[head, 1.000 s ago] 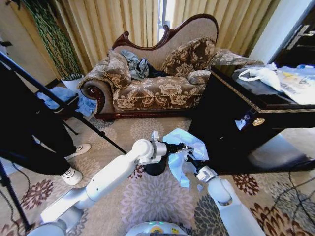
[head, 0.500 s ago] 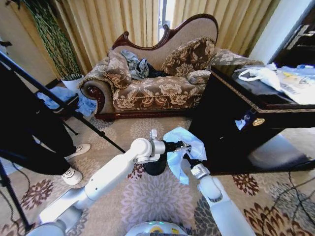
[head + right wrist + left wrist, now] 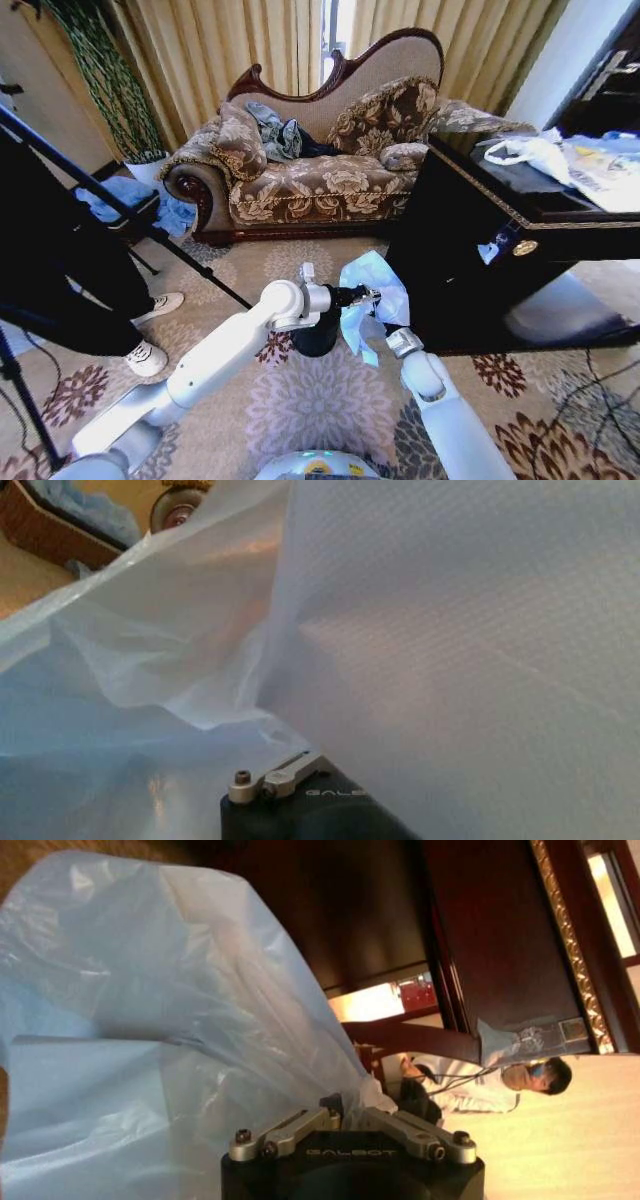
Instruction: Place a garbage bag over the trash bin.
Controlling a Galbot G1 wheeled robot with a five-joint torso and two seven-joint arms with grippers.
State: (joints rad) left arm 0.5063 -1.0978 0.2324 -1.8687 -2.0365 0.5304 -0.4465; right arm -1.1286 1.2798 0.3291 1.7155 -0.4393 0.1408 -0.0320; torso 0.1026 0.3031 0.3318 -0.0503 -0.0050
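Garbage bag [image 3: 372,290] — pinched in left claw [image 3: 371,296].

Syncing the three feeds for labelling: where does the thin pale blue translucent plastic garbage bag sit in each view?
Head view: garbage bag bunched at centre, between both grippers, just right of the small round black trash bin.
Left wrist view: bag spreads beyond the left gripper, shut on its edge.
Right wrist view: bag drapes over the right gripper.
Shared landmark: the bag's crumpled folds; the dark wooden cabinet also appears in the left wrist view.
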